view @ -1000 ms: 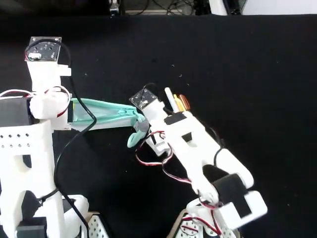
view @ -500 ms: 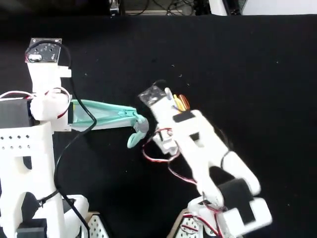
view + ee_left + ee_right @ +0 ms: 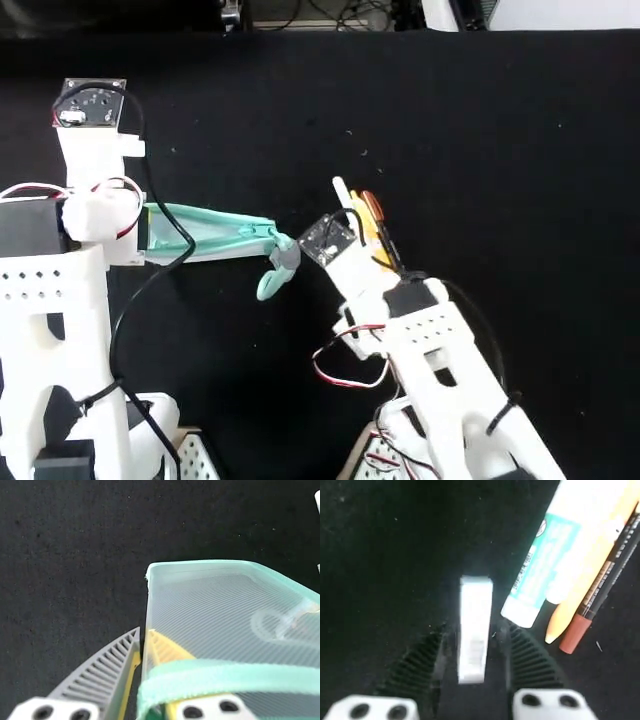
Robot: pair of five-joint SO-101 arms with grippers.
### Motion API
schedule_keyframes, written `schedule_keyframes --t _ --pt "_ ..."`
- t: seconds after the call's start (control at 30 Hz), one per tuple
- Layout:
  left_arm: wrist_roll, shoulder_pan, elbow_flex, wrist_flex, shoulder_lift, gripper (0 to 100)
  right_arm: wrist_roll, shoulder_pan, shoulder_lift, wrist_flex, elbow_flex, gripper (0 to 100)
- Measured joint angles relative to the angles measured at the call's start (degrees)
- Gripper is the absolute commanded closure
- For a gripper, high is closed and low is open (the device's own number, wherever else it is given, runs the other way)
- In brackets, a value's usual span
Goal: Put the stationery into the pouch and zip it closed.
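Black tabletop (image 3: pixel 500 150) carried pens (image 3: pixel 582 580) and eraser (image 3: pixel 475 600); loading and zipping were outstanding; left claw (image 3: pixel 144 634) clamped pouch (image 3: pixel 210 615); right claw (image 3: pixel 475 630), open, straddled eraser.

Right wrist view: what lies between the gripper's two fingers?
A small white block lies inside the open right gripper, seen in the right wrist view.

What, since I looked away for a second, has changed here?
The right hand drew back from the pouch toward its arm's base and now sits open around the white eraser. The left hand kept holding the pouch; pouch and pens stayed put.
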Motion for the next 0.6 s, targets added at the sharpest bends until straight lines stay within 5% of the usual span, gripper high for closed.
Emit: schedule_keyframes --t 0.6 --pt "0.0 -0.2 0.0 -0.2 0.0 97 -2.4 -6.9 26.8 0.0 -16.5 84.0"
